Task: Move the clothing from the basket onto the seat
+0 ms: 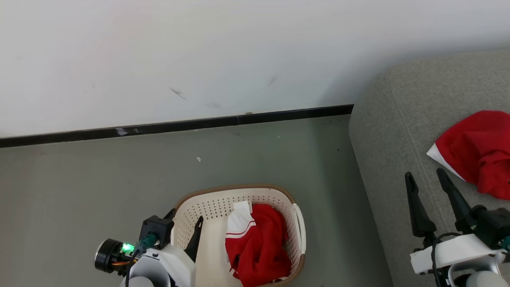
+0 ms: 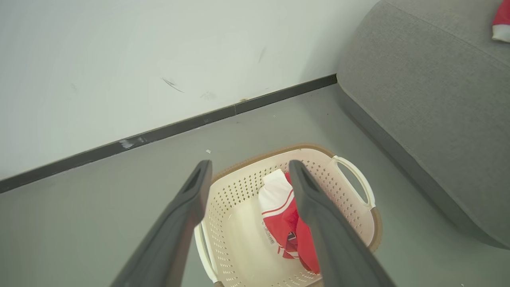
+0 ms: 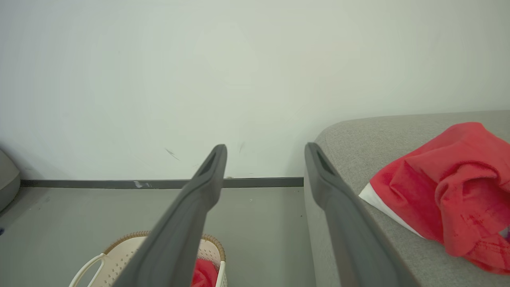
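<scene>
A red garment with a white striped cuff (image 1: 259, 239) lies in the right half of the cream basket (image 1: 215, 207) on the floor. My left gripper (image 1: 184, 227) hangs open over the basket's left side, above the clothing (image 2: 279, 207) and the basket's rim (image 2: 279, 151), holding nothing. A second red garment (image 1: 478, 151) lies crumpled on the grey seat (image 1: 398, 119) at the right. My right gripper (image 1: 424, 175) stands open over the seat's near edge, just left of that garment (image 3: 446, 187) and apart from it.
A white wall with a dark baseboard (image 1: 179, 125) runs behind the grey floor (image 1: 99, 179). The seat's rounded corner (image 2: 430, 99) stands close to the wall. A grey rounded object (image 3: 8, 175) shows at the far left in the right wrist view.
</scene>
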Motion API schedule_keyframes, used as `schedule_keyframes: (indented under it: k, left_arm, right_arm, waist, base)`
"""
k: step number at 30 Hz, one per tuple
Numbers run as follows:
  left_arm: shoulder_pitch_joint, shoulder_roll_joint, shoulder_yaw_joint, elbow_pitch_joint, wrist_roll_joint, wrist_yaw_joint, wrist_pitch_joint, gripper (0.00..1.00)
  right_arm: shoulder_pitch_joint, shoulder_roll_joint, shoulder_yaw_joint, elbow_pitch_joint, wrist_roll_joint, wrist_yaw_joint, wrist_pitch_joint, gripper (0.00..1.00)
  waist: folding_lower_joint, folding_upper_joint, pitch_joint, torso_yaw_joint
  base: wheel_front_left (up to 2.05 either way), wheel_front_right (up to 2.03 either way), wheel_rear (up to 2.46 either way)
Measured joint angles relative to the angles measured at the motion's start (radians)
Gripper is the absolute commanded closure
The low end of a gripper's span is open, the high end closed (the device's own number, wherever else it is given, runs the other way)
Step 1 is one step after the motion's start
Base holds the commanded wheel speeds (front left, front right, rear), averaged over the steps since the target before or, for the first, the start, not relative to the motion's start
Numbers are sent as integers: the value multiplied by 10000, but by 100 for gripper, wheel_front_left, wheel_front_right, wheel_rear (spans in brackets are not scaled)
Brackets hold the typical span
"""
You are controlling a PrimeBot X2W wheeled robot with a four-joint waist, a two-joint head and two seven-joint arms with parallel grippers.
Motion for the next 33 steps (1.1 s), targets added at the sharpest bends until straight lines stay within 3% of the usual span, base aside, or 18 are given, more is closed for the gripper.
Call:
schedule_keyframes:
  k: [8, 17, 33]
  left_arm:
    - [-791, -460, -255, 1014, 167, -161, 232, 0]
    - [-1426, -535, -577, 2186, 537, -347, 426, 0]
    - [-2614, -915, -571, 3083, 635, -493, 207, 0]
  right_arm:
    - [-80, 6, -134, -422, 17, 0, 0, 0]
    - [-738, 8, 56, -803, 144, -2, 0, 0]
    - [-2069, 4, 355, -1158, 550, -2, 0, 0]
  waist:
    - [0, 0, 657, -252]
    - [0, 0, 1538, -600]
    - [0, 0, 3307, -1428]
  base:
    - [0, 0, 0]
    - [0, 0, 0]
    - [0, 0, 0]
